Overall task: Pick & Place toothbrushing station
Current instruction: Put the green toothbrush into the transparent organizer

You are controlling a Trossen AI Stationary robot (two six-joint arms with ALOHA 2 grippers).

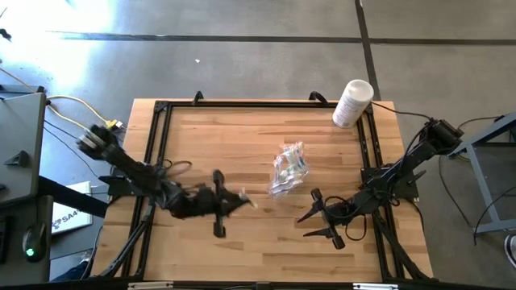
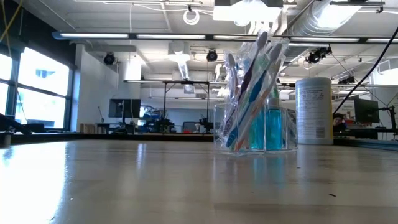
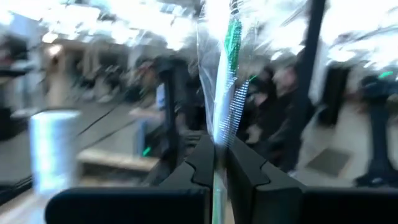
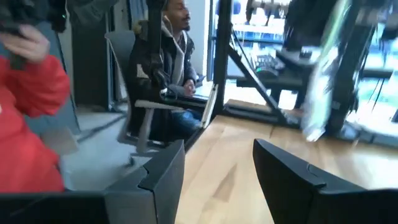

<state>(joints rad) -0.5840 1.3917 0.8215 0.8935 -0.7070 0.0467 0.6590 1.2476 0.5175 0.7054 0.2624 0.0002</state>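
A clear holder (image 1: 289, 167) stands upright near the middle of the wooden table, filled with slim toothbrushes and teal tubes (image 2: 268, 127). My left gripper (image 1: 239, 200) is left of it, toward the near edge, shut on one clear-wrapped green-and-white toothbrush (image 3: 231, 68). My right gripper (image 1: 316, 216) stands open on the holder's near right with nothing between its fingers (image 4: 217, 168). Neither gripper appears in the low view. My left gripper pinches the wrapped toothbrush between its two fingers at the toothbrush's lower end (image 3: 217, 146). The rest of the toothbrush sticks out past the fingertips, clear of the table. The view is blurred, so which layer of wrapper the fingers meet cannot be told.
A white canister (image 1: 352, 102) stands at the table's far right corner. A black frame (image 1: 158, 137) runs along the table's sides. Bare wood lies between the two grippers and along the near edge. People sit in the room beyond the table (image 4: 168, 68).
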